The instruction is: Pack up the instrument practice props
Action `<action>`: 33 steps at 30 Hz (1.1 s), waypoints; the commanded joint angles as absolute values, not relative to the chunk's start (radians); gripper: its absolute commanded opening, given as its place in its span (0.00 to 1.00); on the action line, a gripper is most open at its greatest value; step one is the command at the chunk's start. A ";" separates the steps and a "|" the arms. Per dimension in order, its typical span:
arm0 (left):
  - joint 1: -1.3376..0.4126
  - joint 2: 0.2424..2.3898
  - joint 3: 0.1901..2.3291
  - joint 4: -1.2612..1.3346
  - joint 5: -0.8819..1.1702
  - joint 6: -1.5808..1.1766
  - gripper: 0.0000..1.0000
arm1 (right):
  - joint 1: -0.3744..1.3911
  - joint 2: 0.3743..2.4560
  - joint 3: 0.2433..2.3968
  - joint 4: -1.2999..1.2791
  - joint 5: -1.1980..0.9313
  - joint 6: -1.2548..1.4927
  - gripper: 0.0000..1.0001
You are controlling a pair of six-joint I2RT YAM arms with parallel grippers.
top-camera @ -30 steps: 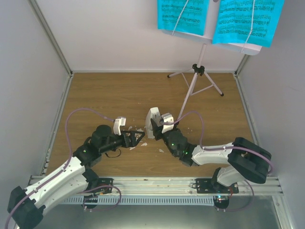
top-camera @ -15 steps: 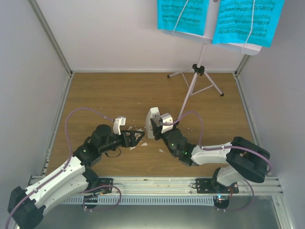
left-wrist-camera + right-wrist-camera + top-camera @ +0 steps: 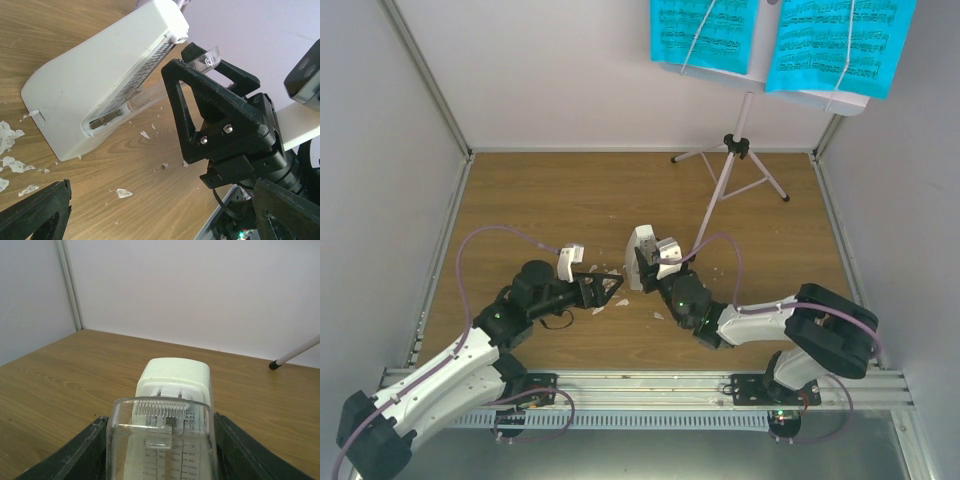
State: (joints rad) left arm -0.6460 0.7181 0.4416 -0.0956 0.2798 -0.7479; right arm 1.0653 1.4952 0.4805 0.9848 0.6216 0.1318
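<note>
The small white pyramid metronome (image 3: 640, 250) stands upright on the wooden floor at mid table. It also shows in the left wrist view (image 3: 95, 85). My right gripper (image 3: 161, 440) is shut on its clear cover (image 3: 165, 462), with a black finger (image 3: 75, 455) on each side, and the white body (image 3: 175, 377) is just behind. My left gripper (image 3: 606, 288) is open and empty, just left of the metronome. The pale tripod music stand (image 3: 735, 165) stands at the back right and holds cyan sheet-music pages (image 3: 705, 33).
Small white crumbs (image 3: 600, 305) lie on the floor by the metronome, and more show in the left wrist view (image 3: 123, 192). White walls and metal posts enclose the floor. A stand leg tip (image 3: 274, 365) shows to the right in the right wrist view.
The right arm's elbow has shifted slightly to the left. The grippers and the metronome stay almost where they were.
</note>
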 commanded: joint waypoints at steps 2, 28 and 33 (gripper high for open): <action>-0.638 0.701 0.472 -0.072 0.283 -0.735 0.99 | 1.074 1.524 0.462 1.078 0.672 0.131 0.46; -0.634 0.682 0.457 -0.080 0.284 -0.738 0.99 | 1.099 1.588 0.462 1.221 0.722 0.104 0.45; -0.632 0.677 0.455 -0.084 0.284 -0.736 0.99 | 1.098 1.603 0.445 1.253 0.707 0.100 0.45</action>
State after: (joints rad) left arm -0.6415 0.6933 0.4416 -0.1017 0.2798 -0.7483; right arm 1.0840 1.5860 0.4503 1.1687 0.6983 0.1009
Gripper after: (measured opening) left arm 0.990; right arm 0.526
